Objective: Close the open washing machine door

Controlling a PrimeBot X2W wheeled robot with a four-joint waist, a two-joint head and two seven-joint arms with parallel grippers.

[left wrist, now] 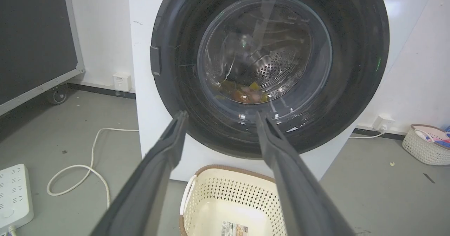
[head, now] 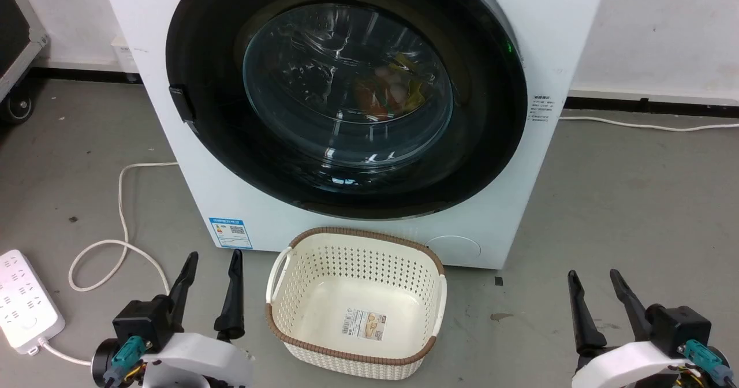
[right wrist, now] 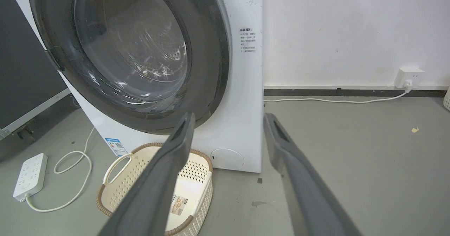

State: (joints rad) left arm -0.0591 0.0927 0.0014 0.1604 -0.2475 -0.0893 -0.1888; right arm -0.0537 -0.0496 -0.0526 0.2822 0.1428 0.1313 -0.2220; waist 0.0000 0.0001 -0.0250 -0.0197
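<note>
Grey concrete floor (head: pixel 635 203), white wall behind, and the washing machine (head: pixel 277 229) stands square in front of the robot. The washing machine door (head: pixel 346 88) lies against the machine's front in all three views. Its glossy black rim rings the port, and coloured laundry (head: pixel 387 93) shows through the bulging glass. It looks shut, or very nearly. Whether the catch has clicked home can't be told from here.

So the step in hand reads as making sure. The smart play would be a flat, steady push on the black rim beside the small handle tab (head: pixel 182 104) at the door's left edge. That is likely the side farthest from the hinge, where a push does most. Press on the rim rather than the glass, go straight in, and lift the fingers over the cream basket (head: pixel 358 261) sitting on the floor just before the machine.

Now the arms. Both are low and drawn back, well short of the door. The left claw (head: pixel 213 255) sits at lower left, fingers pointing up toward the machine, spread moderately apart with nothing between them. Its wrist camera looks between the two fingers at the lower rim of the door. The right claw (head: pixel 593 273) mirrors it at lower right, likewise parted and empty, aimed nearer the machine's right corner.

Off to the left lie a white power strip (head: pixel 23 301) and a looping cable (head: pixel 121 203), both clear of any push.
</note>
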